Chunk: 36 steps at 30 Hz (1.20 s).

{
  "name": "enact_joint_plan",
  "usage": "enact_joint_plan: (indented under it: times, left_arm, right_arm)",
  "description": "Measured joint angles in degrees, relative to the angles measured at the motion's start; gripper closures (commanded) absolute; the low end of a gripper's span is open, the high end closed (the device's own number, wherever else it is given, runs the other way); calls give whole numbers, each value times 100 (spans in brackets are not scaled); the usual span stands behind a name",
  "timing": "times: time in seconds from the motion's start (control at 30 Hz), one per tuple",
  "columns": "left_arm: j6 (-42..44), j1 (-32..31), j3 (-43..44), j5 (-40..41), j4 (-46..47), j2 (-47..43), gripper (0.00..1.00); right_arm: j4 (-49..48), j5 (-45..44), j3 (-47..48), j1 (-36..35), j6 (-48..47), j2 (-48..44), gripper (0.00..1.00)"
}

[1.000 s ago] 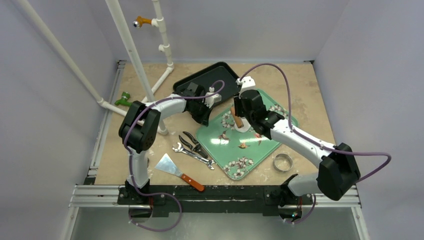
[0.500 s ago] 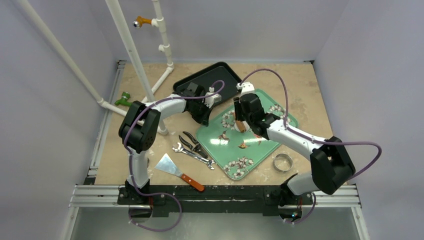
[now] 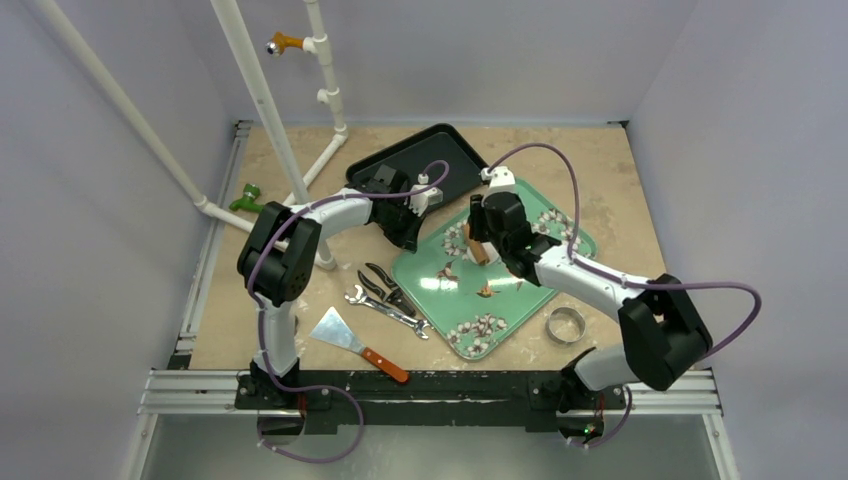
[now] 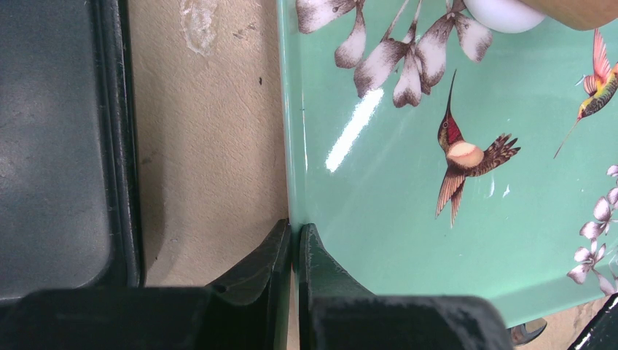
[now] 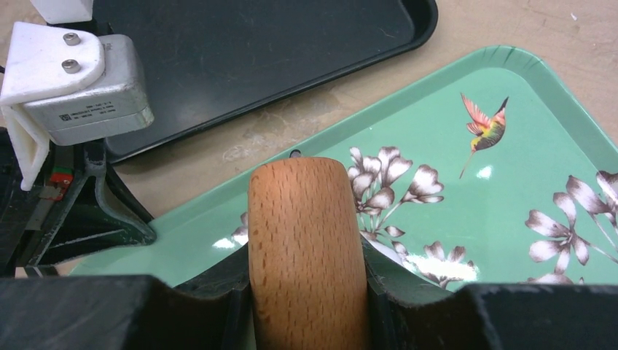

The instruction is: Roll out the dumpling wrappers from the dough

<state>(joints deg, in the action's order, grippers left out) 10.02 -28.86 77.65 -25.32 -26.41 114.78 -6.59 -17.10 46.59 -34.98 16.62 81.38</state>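
A green flowered tray lies mid-table. My left gripper is shut on its left rim; the wrist view shows the jaws pinching the tray's edge. My right gripper is shut on a wooden rolling pin, held low over the tray's far-left part. The pin rests on a white piece of dough, whose rounded edge shows under the pin's end. Most of the dough is hidden by the pin and gripper. No flat wrapper disc shows.
A black tray lies beyond the green one. A metal ring cutter sits at the right front. Pliers, a wrench and a scraper lie left of the green tray. White pipes stand at the far left.
My right gripper has lowered the rolling pin a little over the tray. The left gripper and the tray have stayed put.
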Motion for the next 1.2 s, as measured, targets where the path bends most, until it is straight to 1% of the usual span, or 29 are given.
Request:
enact_joint_plan:
  times: [0.1, 0.3, 0.43, 0.53, 0.67, 0.83, 1.0, 1.2]
  left_arm:
    - [0, 0, 0, 0, 2, 0, 100]
    - [0, 11, 0, -9, -17, 0, 100]
    - [0, 20, -2, -28, -15, 0, 100]
    - [0, 24, -4, -37, -15, -2, 100]
    - [0, 24, -7, -44, -13, -2, 100]
    - [0, 24, -7, -44, -13, -2, 100]
    - [0, 24, -9, -44, -13, -2, 100]
    - [0, 24, -9, -44, -11, -2, 100]
  right_arm:
    - [-11, -190, 2, -107, 52, 15, 100]
    - [319, -1023, 343, -767, 68, 278, 100]
    - [529, -890, 476, -1158, 444, 426, 100]
    - [575, -702, 485, -1298, 636, 409, 100]
    - [750, -463, 492, -1255, 739, 302, 100]
    - [1325, -411, 649, -1147, 557, 24, 100]
    - [1572, -439, 942, -667, 229, -208, 100]
    - [1534, -446, 920, -203, 66, -297, 100]
